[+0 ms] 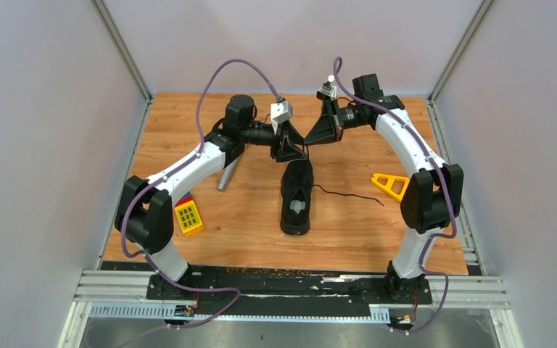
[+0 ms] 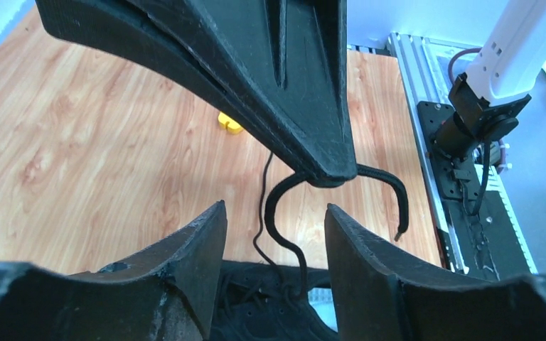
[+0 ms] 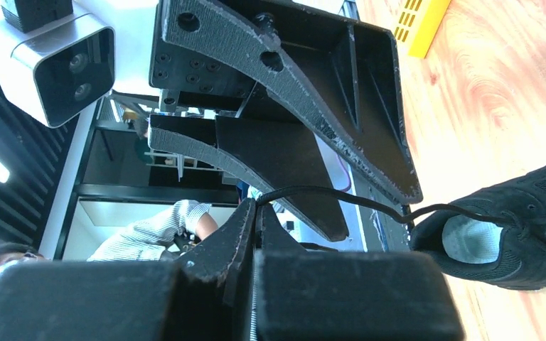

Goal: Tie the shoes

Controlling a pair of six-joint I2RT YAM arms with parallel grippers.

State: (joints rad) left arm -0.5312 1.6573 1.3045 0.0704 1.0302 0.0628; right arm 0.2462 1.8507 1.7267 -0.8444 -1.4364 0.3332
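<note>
The shoe lies along 12–6, at 6 o'clock from the open left fingers, which are nearer; the closed right fingers pinch its lace.

**Robot body, 2 units**
- left arm, right arm: white tubular links, blk joint housings, blk cylindrical motors nr wrists.
- purple cable: 1 per arm, loose loops.
- base plate: blk, flat, scuffed.
- wrist cam: silver-white box, 2 lenses.
- left gripper, right gripper: blk, rough printed texture, tapered wedge fingers, round screw holes.
</note>
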